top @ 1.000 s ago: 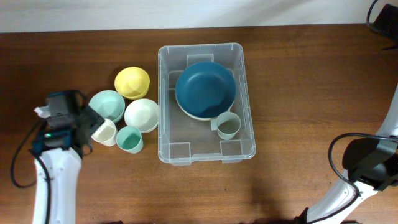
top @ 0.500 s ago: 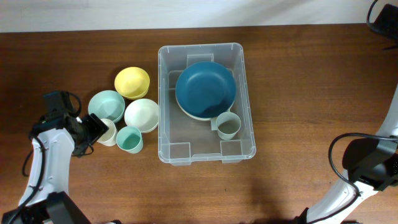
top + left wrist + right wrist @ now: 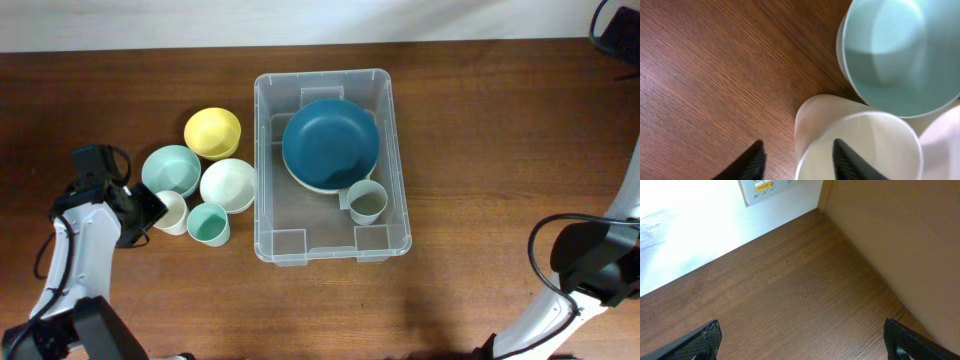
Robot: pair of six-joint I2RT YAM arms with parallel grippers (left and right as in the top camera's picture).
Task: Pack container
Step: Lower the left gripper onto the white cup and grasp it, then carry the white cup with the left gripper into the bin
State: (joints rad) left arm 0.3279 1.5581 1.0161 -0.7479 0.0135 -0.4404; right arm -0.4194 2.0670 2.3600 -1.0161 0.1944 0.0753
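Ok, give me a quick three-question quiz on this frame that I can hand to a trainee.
1. True or false: the dark blue bowl lies inside the container.
2. How many bowls and cups stand on the table outside the container? A) three B) five C) seven
3. In the left wrist view, which cup's wall sits between the fingers of the left gripper?

Key
1. True.
2. B: three bowls and two cups.
3. The cream cup; one finger is outside its wall and the other is inside it, and the jaws are not closed on it.
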